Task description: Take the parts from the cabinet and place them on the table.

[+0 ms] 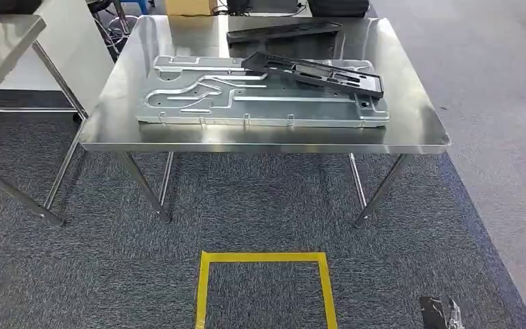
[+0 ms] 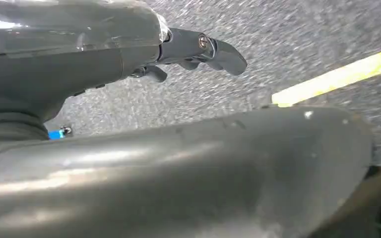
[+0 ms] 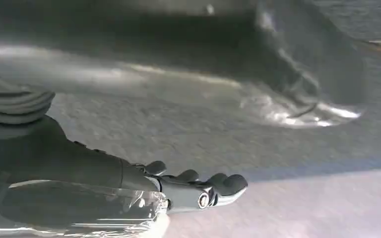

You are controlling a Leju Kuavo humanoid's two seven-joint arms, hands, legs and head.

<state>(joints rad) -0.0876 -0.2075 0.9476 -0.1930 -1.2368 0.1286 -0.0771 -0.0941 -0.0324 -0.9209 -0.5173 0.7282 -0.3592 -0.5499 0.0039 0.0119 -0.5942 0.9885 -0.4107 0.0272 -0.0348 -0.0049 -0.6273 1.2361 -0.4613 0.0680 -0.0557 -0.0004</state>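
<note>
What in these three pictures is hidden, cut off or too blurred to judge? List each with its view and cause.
- Far black part: head view, dim, detail unclear.
- Second table: head view, cut by the left edge.
- Left hand: left wrist view, fingers partly behind its cover.
- Right hand: right wrist view, blurred.

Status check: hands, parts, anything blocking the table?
Left hand and right hand hang open. Black part rests on silver plate on table. Nothing blocking.

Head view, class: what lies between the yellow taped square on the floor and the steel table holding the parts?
Bare grey carpet fills the stretch between the yellow taped square and the steel table, crossed only by the table's legs. The head view shows it.
</note>
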